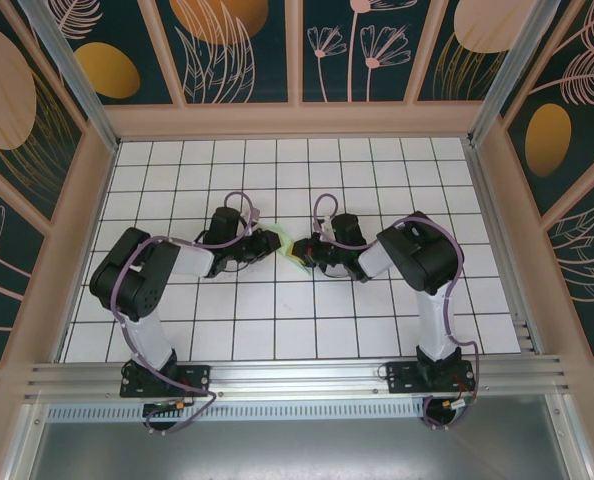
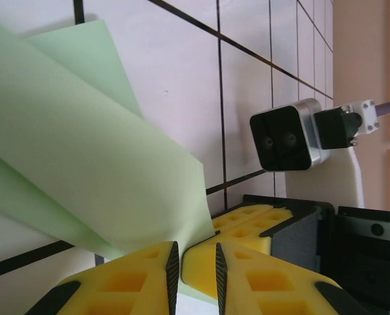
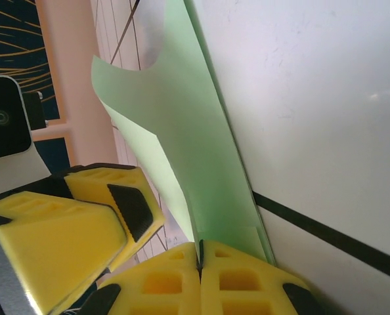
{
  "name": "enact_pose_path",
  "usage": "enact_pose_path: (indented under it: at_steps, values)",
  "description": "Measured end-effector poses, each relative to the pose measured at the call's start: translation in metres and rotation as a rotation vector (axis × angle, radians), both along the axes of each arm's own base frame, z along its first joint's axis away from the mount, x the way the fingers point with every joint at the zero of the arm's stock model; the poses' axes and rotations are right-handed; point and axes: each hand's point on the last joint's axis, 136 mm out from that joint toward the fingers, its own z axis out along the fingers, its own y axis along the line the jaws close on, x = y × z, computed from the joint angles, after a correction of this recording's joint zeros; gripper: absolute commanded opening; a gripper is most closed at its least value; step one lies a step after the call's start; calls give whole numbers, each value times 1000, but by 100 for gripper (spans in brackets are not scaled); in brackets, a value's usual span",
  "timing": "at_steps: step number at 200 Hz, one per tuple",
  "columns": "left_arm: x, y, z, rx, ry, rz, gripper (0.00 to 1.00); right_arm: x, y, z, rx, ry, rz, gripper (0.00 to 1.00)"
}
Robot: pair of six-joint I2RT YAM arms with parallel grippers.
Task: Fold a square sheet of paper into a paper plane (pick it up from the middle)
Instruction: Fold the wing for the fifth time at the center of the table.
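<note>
The paper plane is a slim folded piece of pale green paper, held just above the tiles at mid-table between the two grippers. In the right wrist view its layered strip runs down into my right gripper, whose pads are pressed together on its end. My left gripper has its jaws a finger's width apart. The paper reaches down to its left pad, and the right gripper's yellow fingers show in the gap. From above, the left gripper and right gripper almost touch.
White grid tiles cover the table inside pinkish walls. The right arm's wrist camera hangs close ahead of the left gripper. Both arms crowd the centre, and open floor lies in front of and behind them.
</note>
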Motion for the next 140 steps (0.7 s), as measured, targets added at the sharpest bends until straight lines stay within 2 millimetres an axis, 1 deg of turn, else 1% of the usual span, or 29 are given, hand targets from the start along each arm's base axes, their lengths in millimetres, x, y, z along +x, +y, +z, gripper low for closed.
enact_pose_path:
  at_steps: [28,58,112,140]
  values:
    - [1,0,-7,8,17,1,24,1,1,-1,-13,0,6,0]
    - [4,-1,-9,14,25,3,21,2,1,-2,-20,6,9,0]
    - [9,2,-19,58,55,24,17,3,2,-3,-32,12,17,0]
    - [11,3,-22,74,70,34,15,4,3,-3,-42,15,31,7]
